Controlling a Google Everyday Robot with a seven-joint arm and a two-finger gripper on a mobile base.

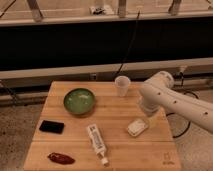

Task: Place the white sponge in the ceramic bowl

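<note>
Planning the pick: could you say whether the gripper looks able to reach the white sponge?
Probably yes: the gripper hangs just behind the white sponge on the table, with nothing between them.

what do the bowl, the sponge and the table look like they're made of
The ceramic bowl: likely glazed ceramic, glossy green inside. The white sponge: probably soft foam, matte off-white block. The table: wood, visible plank grain. The claw hangs close by the sponge.

Hand above white sponge; board free toward ceramic bowl; tube nearby.
</note>
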